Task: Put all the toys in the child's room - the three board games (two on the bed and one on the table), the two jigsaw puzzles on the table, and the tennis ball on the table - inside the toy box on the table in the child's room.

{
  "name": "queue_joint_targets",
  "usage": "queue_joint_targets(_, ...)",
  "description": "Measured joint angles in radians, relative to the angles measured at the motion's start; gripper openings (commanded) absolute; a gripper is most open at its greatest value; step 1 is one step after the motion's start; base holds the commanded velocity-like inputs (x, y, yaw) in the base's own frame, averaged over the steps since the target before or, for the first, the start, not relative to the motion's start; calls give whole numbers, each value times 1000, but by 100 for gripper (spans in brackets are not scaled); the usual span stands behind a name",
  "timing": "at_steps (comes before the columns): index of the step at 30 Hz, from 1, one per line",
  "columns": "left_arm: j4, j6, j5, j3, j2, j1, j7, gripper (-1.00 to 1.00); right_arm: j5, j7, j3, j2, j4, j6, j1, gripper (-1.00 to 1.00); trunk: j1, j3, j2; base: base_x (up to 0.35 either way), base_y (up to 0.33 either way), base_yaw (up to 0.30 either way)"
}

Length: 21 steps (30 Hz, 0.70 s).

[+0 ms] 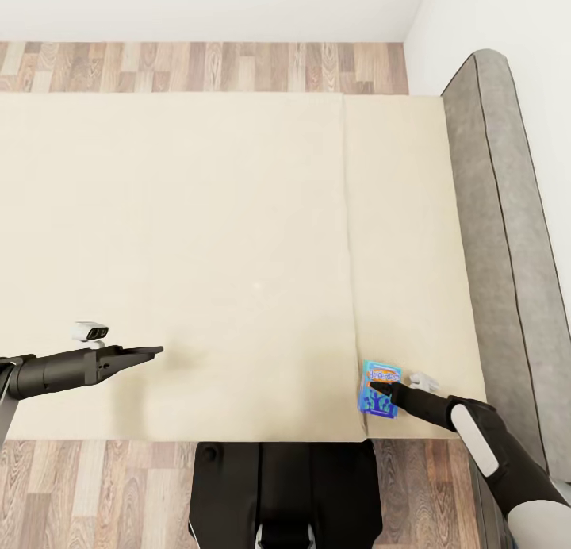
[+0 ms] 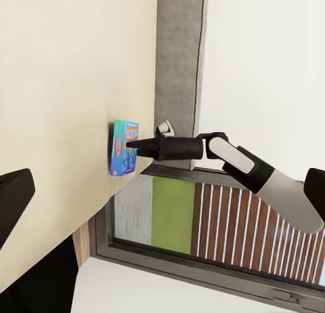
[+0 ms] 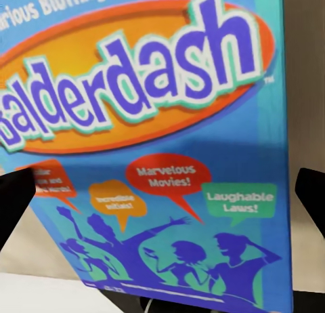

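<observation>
- On the bed (image 1: 198,239), near its front edge and close to the grey headboard (image 1: 507,239), a blue "Balderdash" board game (image 1: 380,388) is seen lying flat on the beige mattress.
- Right gripper (image 1: 374,387) is positioned over the box; in the right wrist view its fingers (image 3: 12,203) are spread to either side of the lid (image 3: 156,143), not pinching it. This is judged a pre-grasp alignment.
- Left gripper (image 1: 151,350) is held out over bare mattress, well apart from the game, presumably parked clear; it is spread.
- Toy box: not reached yet; the game remains to be carried.
</observation>
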Motion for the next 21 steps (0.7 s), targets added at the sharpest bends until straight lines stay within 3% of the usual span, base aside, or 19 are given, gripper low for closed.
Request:
queue_joint_targets(6, 0, 0, 0, 0, 0, 0, 0, 100, 24, 0, 16, 2, 0, -6, 0, 100, 0, 7, 0, 0, 0, 0)
queue_joint_targets(21, 0, 0, 0, 0, 0, 0, 0, 100, 25, 0, 20, 3, 0, -7, 0, 100, 0, 9, 0, 0, 0, 0)
